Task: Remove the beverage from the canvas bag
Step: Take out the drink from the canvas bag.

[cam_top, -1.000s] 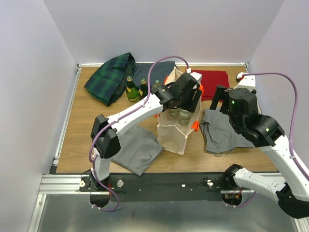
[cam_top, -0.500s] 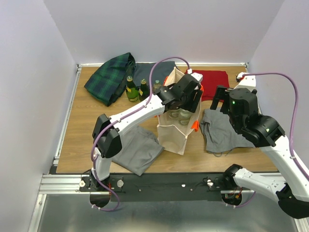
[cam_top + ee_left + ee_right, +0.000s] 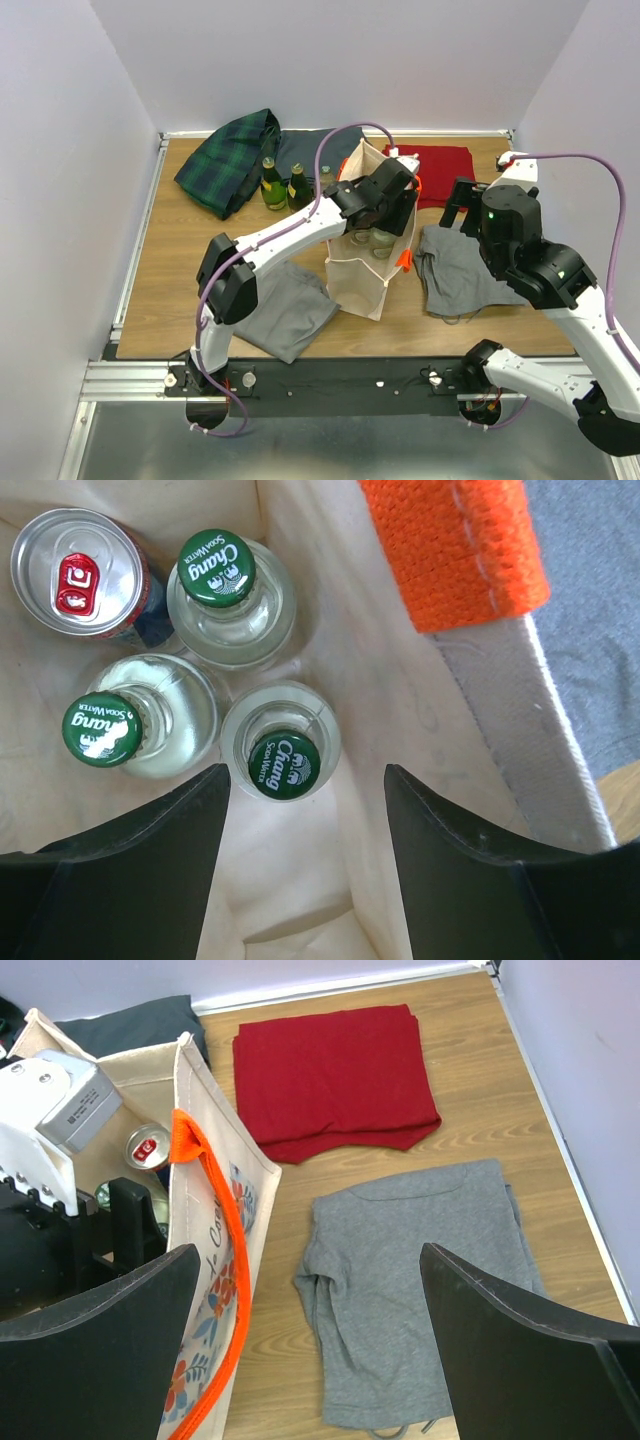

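Left wrist view: the left gripper [image 3: 305,880] hangs nose-down inside the canvas bag [image 3: 400,710]. Its two dark fingers [image 3: 150,870] stand apart with nothing clamped between them. In line with that gap, just past the fingertips, sits a green-capped soda-water bottle [image 3: 284,766], and neither finger touches it. A second bottle [image 3: 101,729] is packed just beside it, with a third bottle [image 3: 216,568] deeper in. A silver-topped can [image 3: 75,572] with a red tab sits in a corner of the bag. The orange handle [image 3: 455,550] lies over the bag's rim.

Over on the right wrist view, the right gripper [image 3: 308,1340] is spread wide and empty. It hovers outside the bag on its right side, above a rumpled grey cloth [image 3: 420,1280] that lies near the bag. A folded red cloth [image 3: 330,1075] lies behind that, to the bag's right rear.

From the top external view, the bag stands upright on the wooden table [image 3: 170,260]. Two dark green bottles [image 3: 272,185] stand behind it to the left, beside a plaid cloth [image 3: 228,160]. Another grey garment [image 3: 285,310] lies at the bag's front left.
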Robot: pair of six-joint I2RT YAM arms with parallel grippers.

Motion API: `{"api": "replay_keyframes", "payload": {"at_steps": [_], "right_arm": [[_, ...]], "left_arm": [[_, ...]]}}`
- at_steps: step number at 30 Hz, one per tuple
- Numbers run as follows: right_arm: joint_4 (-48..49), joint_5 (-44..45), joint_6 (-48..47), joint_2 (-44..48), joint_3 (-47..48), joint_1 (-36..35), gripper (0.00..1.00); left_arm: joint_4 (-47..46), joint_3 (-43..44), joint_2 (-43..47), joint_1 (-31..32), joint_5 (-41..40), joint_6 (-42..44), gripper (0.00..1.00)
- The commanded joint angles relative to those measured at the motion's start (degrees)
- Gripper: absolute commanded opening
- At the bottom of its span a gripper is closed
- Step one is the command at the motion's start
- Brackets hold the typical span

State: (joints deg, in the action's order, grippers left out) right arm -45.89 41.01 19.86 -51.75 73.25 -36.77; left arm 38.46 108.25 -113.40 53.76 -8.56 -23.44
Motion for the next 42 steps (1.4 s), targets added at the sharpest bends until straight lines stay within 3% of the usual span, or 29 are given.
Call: {"api": "replay_keyframes", "payload": {"at_steps": [1,8,12,20,21,24,35,42], "right_arm": [[1.0,1.8,0.5,0.6,0.8,-0.3,1.0],[1.1,2.1,0.4,0.8,0.7,-0.3,1.0],[1.2,2.1,0.4,0.9,0.2,-0.3,1.0],[1.5,1.8,0.2,0.8,0.4,-0.3,1.0],[1.4,1.8,0.2,0.9,0.4,-0.3,1.0],[1.4,2.1,0.2,0.9,0.2,-0.3,1.0],[1.6,1.8,0.4,0.7,0.1,-0.3,1.0],[1.8,1.7,0.2,0.5,0.5,-0.3,1.0]], "left_arm": [[-0.8,-0.2,-1.0,0.5,-1.8,-0.1,0.72],[0.0,1.2,-2.1,0.5,-2.1,-0.5,0.72],[0.3,1.6,-2.3,0.5,-3.0,-0.9,0.81],[0.6,3.0,-3.3,0.5,-3.9,-0.6,0.85],[0.7,3.3,-3.4,0.4,-4.1,-0.8,0.93],[1.0,4.3,-3.8,0.5,-3.6,-1.0,0.99],[1.5,6.2,-4.6,0.4,-1.5,-0.6,0.98],[1.4,6.0,-4.9,0.4,-1.1,-0.6,0.81]]}}
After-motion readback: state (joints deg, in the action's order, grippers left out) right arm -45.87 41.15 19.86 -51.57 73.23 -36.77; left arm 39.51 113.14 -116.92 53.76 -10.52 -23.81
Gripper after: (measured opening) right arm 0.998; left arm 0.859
